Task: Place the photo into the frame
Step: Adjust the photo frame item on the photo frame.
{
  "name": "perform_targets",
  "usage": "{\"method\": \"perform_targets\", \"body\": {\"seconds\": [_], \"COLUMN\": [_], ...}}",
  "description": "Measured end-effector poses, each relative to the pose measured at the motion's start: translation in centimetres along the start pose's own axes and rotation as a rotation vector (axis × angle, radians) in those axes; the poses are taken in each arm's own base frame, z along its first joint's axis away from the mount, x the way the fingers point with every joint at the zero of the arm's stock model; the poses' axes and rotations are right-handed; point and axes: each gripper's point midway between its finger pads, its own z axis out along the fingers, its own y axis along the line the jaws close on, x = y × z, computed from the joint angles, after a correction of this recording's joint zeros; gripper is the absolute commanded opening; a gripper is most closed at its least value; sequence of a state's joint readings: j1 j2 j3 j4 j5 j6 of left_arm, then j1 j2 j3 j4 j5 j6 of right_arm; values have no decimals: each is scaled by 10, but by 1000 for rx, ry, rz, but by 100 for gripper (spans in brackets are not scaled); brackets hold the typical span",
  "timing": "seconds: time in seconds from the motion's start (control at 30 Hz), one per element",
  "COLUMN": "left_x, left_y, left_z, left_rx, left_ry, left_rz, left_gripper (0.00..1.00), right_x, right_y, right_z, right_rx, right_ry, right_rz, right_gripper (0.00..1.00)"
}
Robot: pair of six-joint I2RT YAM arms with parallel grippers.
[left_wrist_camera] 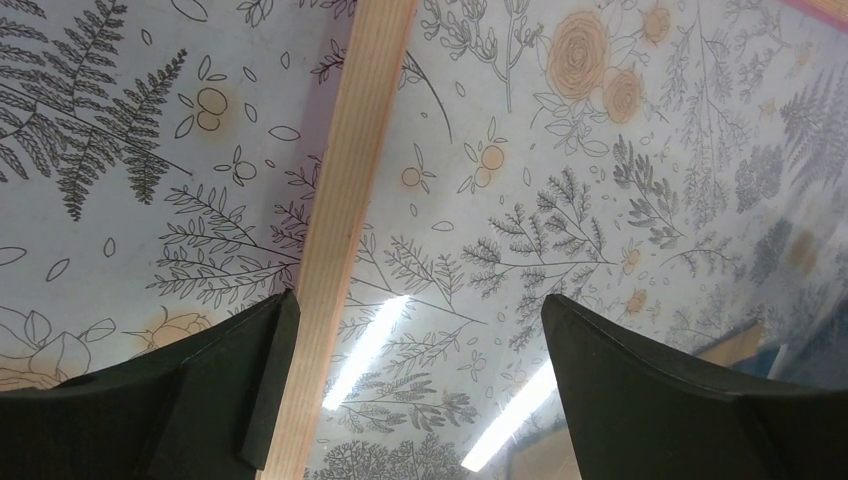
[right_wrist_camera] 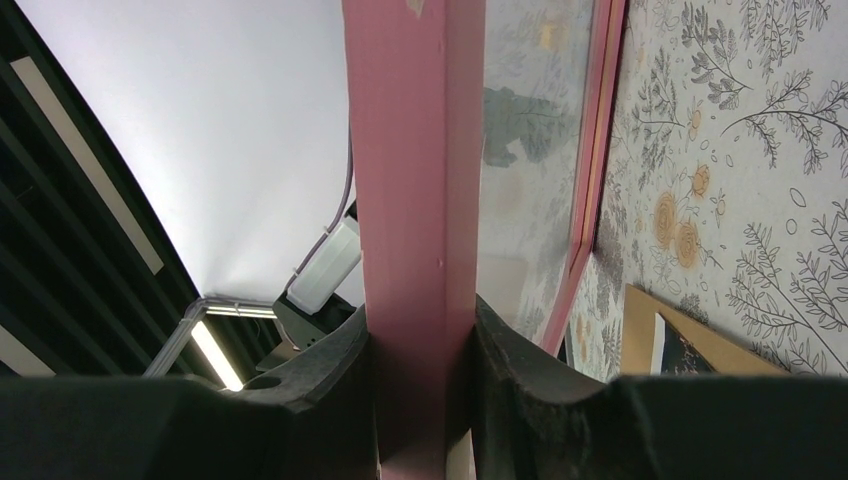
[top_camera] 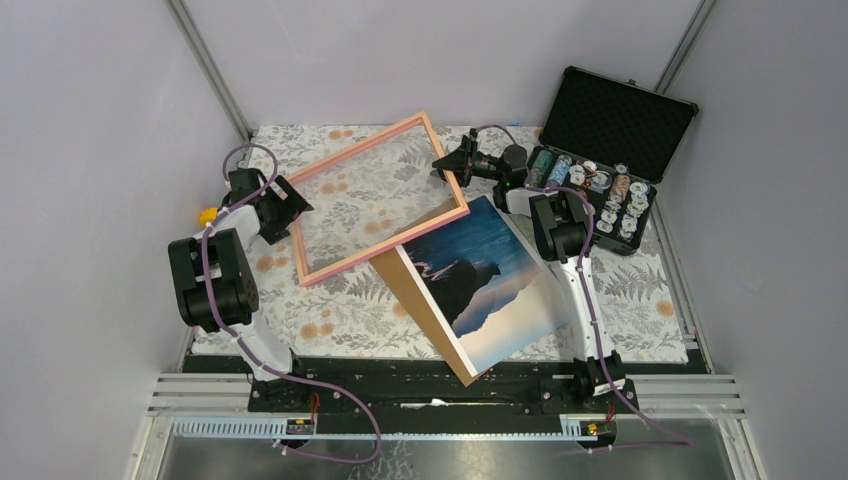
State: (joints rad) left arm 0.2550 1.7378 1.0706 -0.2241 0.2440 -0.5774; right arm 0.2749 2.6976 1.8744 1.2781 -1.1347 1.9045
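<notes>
The salmon-pink frame with its clear pane sits tilted over the flowered table cover. My right gripper is shut on its right rail; in the right wrist view both pads press that pink rail at the gripper. My left gripper stands open at the frame's left side. In the left wrist view the rail's pale wooden face runs just inside the left finger of the gripper. The photo lies face up on a brown board, right of centre, and most of the photo shows.
An open black case with small round items stands at the back right, close behind the right arm. A small yellow object lies at the table's left edge. Grey walls close in both sides and the back.
</notes>
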Motion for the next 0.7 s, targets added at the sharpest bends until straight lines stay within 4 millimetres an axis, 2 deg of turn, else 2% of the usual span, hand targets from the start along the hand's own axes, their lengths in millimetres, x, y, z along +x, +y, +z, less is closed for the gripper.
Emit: {"method": "perform_targets", "body": {"seconds": [0.7], "left_x": [0], "left_y": [-20], "left_z": [2], "left_rx": [154], "left_ry": [12], "left_rz": [-28], "left_gripper": [99], "right_x": [0], "right_y": [1], "right_z": [-1], "right_rx": [-3], "right_ry": [-1], "right_rz": [-10], "right_gripper": [36]}}
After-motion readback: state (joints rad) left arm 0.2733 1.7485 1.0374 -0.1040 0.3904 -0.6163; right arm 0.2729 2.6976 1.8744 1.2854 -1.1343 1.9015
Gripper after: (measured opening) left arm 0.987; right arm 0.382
